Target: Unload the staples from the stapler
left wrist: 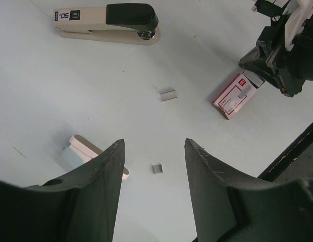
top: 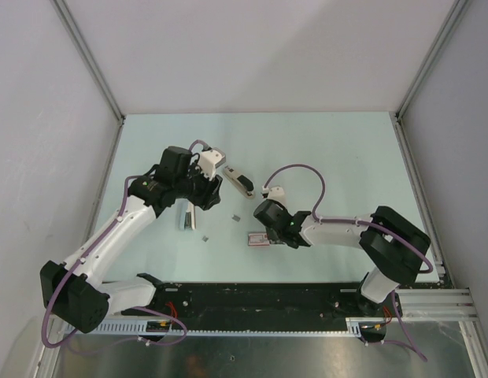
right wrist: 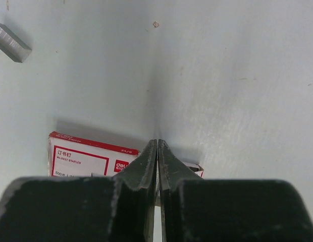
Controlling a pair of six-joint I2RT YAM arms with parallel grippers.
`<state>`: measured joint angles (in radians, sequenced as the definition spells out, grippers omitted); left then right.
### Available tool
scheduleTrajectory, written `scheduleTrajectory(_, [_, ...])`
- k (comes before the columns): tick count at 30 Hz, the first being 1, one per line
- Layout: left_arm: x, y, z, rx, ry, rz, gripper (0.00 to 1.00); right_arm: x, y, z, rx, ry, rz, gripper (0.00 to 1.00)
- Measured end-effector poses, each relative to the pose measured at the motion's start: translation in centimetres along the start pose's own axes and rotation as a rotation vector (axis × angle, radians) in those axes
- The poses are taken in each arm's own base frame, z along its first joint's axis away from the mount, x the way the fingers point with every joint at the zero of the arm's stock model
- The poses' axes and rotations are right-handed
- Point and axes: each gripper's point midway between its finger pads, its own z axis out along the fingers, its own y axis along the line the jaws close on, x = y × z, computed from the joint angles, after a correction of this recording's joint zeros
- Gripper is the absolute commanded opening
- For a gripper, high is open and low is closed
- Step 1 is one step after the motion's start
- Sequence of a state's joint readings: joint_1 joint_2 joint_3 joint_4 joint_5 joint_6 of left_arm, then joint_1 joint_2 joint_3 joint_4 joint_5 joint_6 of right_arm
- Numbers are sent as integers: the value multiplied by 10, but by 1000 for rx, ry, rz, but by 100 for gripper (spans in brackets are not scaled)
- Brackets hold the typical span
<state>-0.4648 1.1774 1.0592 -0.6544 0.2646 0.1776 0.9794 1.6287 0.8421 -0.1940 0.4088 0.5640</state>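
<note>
Pale tabletop (left wrist: 55, 91) holds a slim beige stapler (left wrist: 96, 27), black-capped.

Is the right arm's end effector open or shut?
Shut. The right end effector shows its fingers pressed together, no gap, at the edge of the red-and-white box. Whether cardboard is pinched, cannot tell.

Staple box (right wrist: 86, 156) half-hidden behind right gripper (right wrist: 157, 146), staple strip (right wrist: 12, 44) cut by frame edge — small print unreadable

Stapler (left wrist: 96, 25): black top, beige base. Staple box (left wrist: 233, 97): red-white. Staples (left wrist: 168, 95): silvery grey.
</note>
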Motion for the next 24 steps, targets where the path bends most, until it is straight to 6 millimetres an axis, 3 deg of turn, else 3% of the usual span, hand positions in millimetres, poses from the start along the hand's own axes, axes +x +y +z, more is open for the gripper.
scheduleTrajectory(7, [0,0,0,0,0,0,56,-2,-1,-5,4,-5,-5,9])
scheduleTrajectory(15, [2,2,3,-1,12,25,57,-19,-2,-2,-17,-38,27,23])
scheduleTrajectory(18, [8,2,13,11,47,71,58,-30,-5,0,-25,-54,53,27])
scheduleTrajectory(24, [37,-12,55,108,195,322,55,-63,-21,-12,-41,-117,119,29])
